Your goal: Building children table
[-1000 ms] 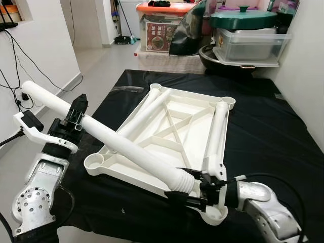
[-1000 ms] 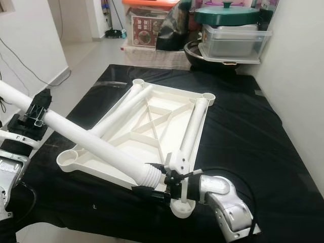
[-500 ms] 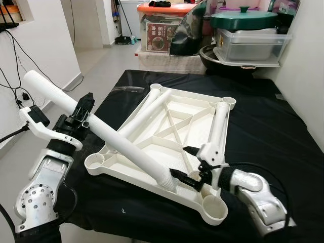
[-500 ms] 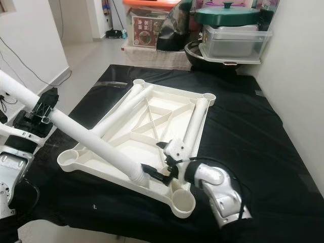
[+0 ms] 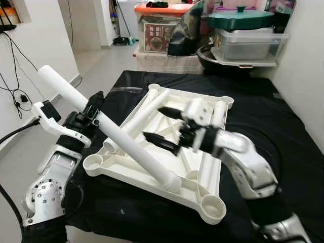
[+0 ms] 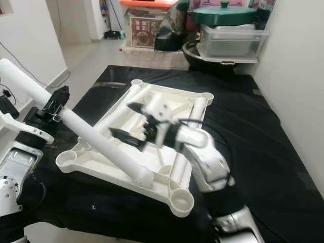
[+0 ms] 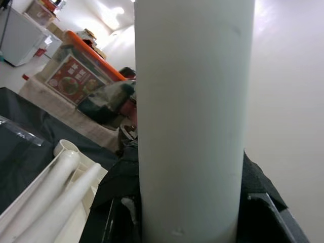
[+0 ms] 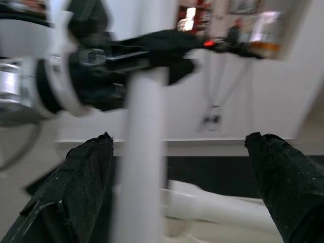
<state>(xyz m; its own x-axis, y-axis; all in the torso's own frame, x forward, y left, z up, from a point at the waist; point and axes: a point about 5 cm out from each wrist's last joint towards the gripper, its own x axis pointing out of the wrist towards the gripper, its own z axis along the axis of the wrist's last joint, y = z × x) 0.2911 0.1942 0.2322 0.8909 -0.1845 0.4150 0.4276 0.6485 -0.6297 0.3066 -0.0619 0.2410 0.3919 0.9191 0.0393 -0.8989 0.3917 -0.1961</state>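
A: Where is the table sitting?
B: The white moulded plastic children's tabletop (image 5: 152, 152) is lying upside down on the black cloth-covered work surface (image 5: 283, 131), ribs facing up, round leg sockets at the corners. Two white plastic tube legs (image 5: 147, 109) are lying side by side along its far-left part; a third white leg (image 5: 218, 114) is lying along its right edge.

A: Left gripper?
B: The left gripper (image 5: 90, 115) is clamping the long white plastic tube leg (image 5: 121, 144) partway along, fingers closed tight on the tube. The leg is slanting across the tabletop, upper end out past the left edge, lower end (image 6: 143, 178) resting on the near rim between the two front sockets.

A: Right gripper?
B: The right gripper (image 5: 164, 129) is hovering above the tabletop's middle, blurred. Fingers (image 8: 83, 177) are standing wide apart, gripping nothing, just beside the slanted leg without touching it.

A: Background?
B: Green lidded pot (image 5: 242, 17) sitting on a clear plastic bin (image 5: 248, 45) past the far edge
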